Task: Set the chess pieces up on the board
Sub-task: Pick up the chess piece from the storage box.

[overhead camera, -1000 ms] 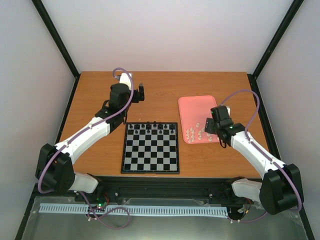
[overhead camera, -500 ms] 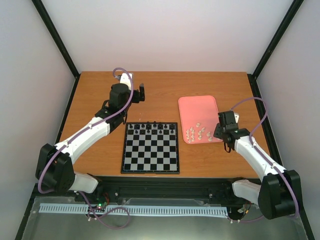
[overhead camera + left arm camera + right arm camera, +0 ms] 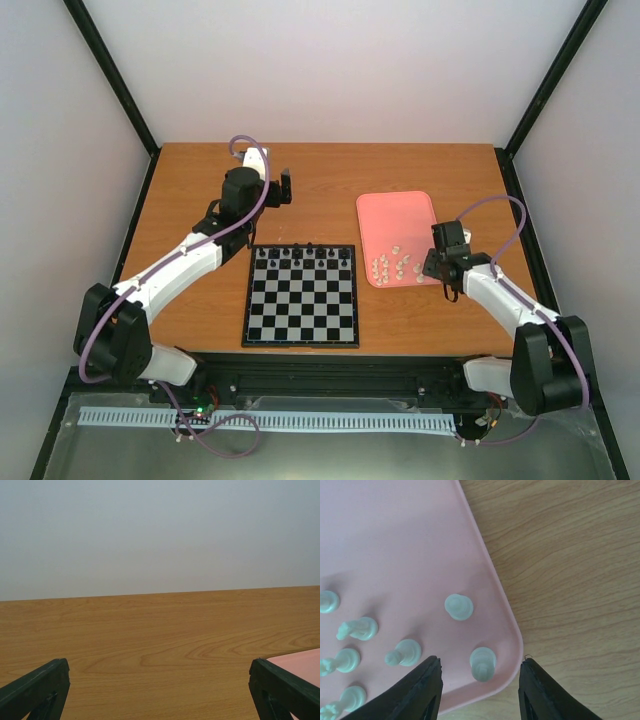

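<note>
Edging inward since a moment ago, the right end effector point(image 3: 480, 669) is hovering released over a cream piece point(image 3: 483, 662) at the tray's point(image 3: 400, 215) 5 o'clock corner. Chess pieces point(image 3: 395, 264) are lying in the tray, at 3 o'clock from the board point(image 3: 301, 300). The left end effector point(image 3: 285, 187) is gaping.

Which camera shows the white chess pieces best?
Right wrist: the white chess pieces lie close up on the pink tray. The top view shows tiny specks; the left wrist shows none.
</note>
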Controlling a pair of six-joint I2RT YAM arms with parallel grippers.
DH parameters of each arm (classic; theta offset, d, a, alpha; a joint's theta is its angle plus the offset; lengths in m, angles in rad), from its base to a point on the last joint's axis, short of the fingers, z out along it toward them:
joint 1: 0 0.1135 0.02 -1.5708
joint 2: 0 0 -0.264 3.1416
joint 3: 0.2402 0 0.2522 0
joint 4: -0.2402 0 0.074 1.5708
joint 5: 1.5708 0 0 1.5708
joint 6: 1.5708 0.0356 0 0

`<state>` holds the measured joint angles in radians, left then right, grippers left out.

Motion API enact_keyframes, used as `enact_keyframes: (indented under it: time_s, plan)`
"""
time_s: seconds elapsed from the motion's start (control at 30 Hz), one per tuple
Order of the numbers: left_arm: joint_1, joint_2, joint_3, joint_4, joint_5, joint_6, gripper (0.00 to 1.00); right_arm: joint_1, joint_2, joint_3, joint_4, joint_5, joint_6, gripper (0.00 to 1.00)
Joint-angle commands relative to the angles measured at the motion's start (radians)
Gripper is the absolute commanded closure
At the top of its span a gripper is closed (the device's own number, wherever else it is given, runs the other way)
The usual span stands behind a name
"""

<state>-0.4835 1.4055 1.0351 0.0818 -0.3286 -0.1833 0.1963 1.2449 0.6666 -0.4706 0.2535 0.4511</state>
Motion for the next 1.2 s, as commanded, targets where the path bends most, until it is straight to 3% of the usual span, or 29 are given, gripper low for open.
enact_keyframes:
  time_s: [0.0, 0.17, 0.3, 0.7, 0.8, 1.17]
  plan:
    - [0.011, 0.01, 0.022, 0.017, -0.001, 0.001, 0.0, -0.01, 0.033, 0.005, 0.031, -0.004, 0.012, 0.5]
    - [0.014, 0.008, 0.018, 0.019, -0.007, 0.003, 0.0, -0.015, 0.053, 0.011, 0.027, -0.008, 0.016, 0.51]
    - [0.016, 0.012, 0.019, 0.019, -0.003, 0.001, 0.0, -0.018, 0.077, 0.023, 0.022, -0.013, 0.013, 0.62]
    - [0.023, 0.021, 0.015, 0.026, 0.001, 0.001, 0.0, -0.028, 0.11, 0.046, 0.006, 0.004, 0.008, 0.63]
    - [0.025, 0.024, 0.016, 0.026, 0.007, -0.002, 0.0, -0.028, 0.125, 0.053, 0.004, 0.0, 0.007, 0.71]
    - [0.028, 0.022, 0.011, 0.028, 0.013, -0.002, 0.0, -0.034, 0.146, 0.064, 0.0, -0.002, 0.003, 0.72]
